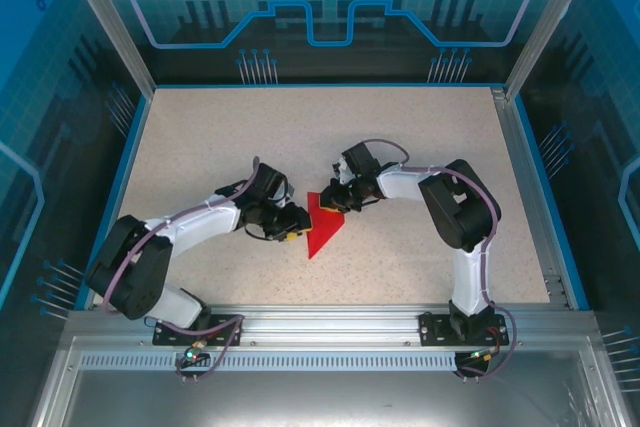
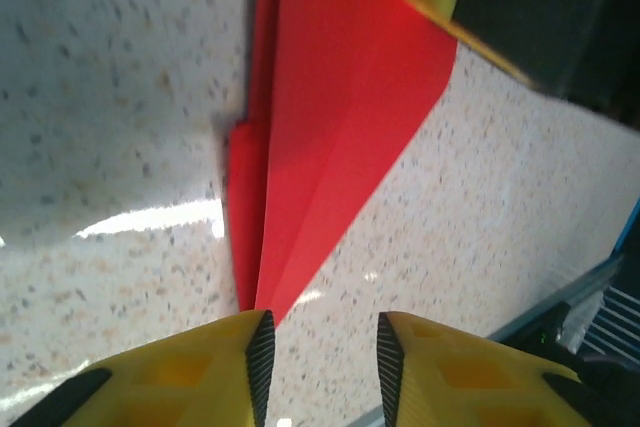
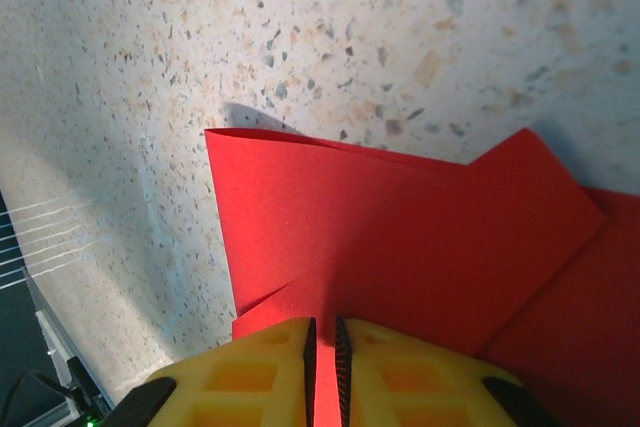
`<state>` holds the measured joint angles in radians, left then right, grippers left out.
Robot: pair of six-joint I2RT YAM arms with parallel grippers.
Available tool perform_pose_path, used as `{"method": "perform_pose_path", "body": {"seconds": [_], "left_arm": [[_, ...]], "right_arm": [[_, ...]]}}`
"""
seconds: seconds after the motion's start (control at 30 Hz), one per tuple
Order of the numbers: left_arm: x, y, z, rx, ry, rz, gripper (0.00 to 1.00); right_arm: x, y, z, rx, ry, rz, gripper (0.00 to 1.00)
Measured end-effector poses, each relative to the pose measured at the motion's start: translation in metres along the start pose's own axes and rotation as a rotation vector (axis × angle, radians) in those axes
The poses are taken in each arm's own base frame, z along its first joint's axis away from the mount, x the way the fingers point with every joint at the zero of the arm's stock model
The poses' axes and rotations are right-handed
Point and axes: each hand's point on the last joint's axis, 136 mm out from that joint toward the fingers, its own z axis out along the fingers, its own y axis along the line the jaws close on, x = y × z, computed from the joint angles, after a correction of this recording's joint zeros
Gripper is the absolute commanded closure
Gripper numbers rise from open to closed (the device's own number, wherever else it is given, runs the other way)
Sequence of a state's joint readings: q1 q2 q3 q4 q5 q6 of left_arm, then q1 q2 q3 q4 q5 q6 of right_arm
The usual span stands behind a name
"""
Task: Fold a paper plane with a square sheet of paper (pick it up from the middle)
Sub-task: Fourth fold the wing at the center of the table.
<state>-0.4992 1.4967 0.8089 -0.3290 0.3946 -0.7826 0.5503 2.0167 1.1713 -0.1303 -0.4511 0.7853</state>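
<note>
Lying on the speckled counter (image 1: pixel 200 137) between the two arms, the paper plane (image 2: pixel 340 117) is already showing as a narrow red dart, with layered flaps overlapping along a centre crease and tapering to a sharp tip that is pointing toward the near edge. Judging by that shape, most of the folding is looking done. What is remaining is probably pressing the creases flat or shaping the wings, since the flaps at the wide end are sitting slightly raised. The right gripper (image 3: pixel 322 347) is reaching in from the right with its elbow bent, pressing down on the plane's wide end with slightly parted jaws. The left gripper (image 2: pixel 320 347) is hovering low just beside the tip, jaws parted and gripping nothing.
</note>
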Motion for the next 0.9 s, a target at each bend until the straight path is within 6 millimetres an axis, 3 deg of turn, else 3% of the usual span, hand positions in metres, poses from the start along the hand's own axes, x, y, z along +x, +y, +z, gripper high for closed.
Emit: {"method": "perform_pose_path", "body": {"seconds": [0.3,0.43,0.6,0.77,0.9], "left_arm": [[-0.024,0.002,0.031,-0.056,0.024,-0.028,0.55],[-0.035,-0.004,0.039,-0.062,0.022,-0.018,0.56],[-0.037,-0.004,0.041,-0.068,0.024,-0.002,0.58],[-0.035,0.001,0.042,-0.085,0.032,0.003,0.59],[-0.035,0.003,0.044,-0.091,0.037,0.005,0.60]], "right_arm": [[-0.004,0.000,-0.009,0.040,-0.017,0.009,0.80],[-0.004,0.004,-0.031,0.038,-0.063,0.003,0.77],[0.001,-0.010,-0.059,0.061,-0.122,0.042,0.73],[0.019,-0.031,-0.055,0.099,-0.095,0.093,0.72],[0.026,-0.031,-0.051,0.101,-0.081,0.109,0.72]]}}
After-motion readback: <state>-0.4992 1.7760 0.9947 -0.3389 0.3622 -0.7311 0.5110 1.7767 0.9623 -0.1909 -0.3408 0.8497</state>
